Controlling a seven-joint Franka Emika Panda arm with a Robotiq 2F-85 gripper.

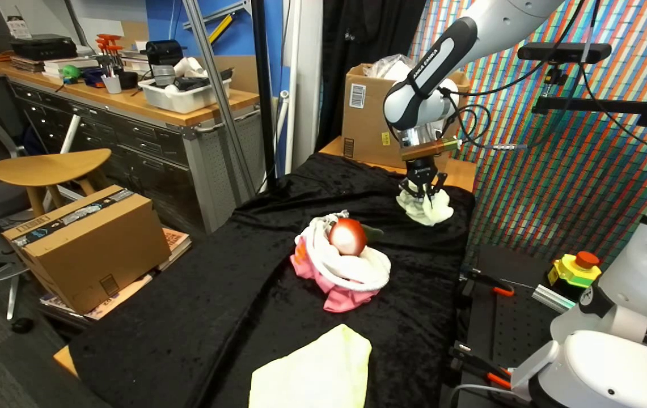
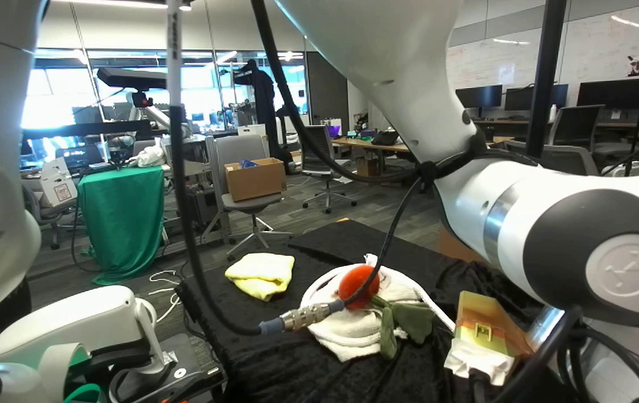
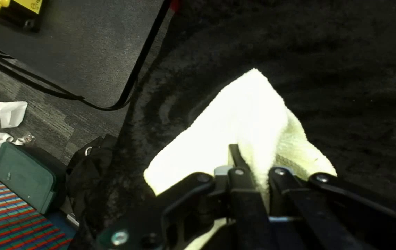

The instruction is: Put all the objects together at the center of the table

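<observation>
An off-white cloth (image 3: 239,114) pinched in my gripper (image 1: 426,196)

My black fingers (image 3: 250,205) are closed on a fold of it, which rises between them in the wrist view. The rest spreads in blunt points, fuzzy as terry, glaring white where lit and greenish in shade. It rests at the far right of the black-draped table (image 1: 204,289), whose covering has a crushed, velvety nap.

Well apart, around the middle, a glossy red-orange toy (image 1: 348,237), round, sits on a rumpled white cloth (image 1: 367,263). A white rope loop (image 2: 430,302) curves round them, a ruffled pink cloth (image 1: 346,300) shows underneath, and dark green leaf-shaped flaps (image 2: 411,319) lie beside the toy. Nearer, a pale yellow cloth (image 1: 312,371) lies folded, seen in both exterior views.

On my white arm (image 1: 442,62) I read "ANKA EMIKA". The tall cardboard box (image 1: 368,130) at the far end carries a barcode label (image 1: 357,96), its print too small to read. At left, a lower brown carton (image 1: 102,249) wears dark printed tape (image 1: 82,216) that I cannot make out.
</observation>
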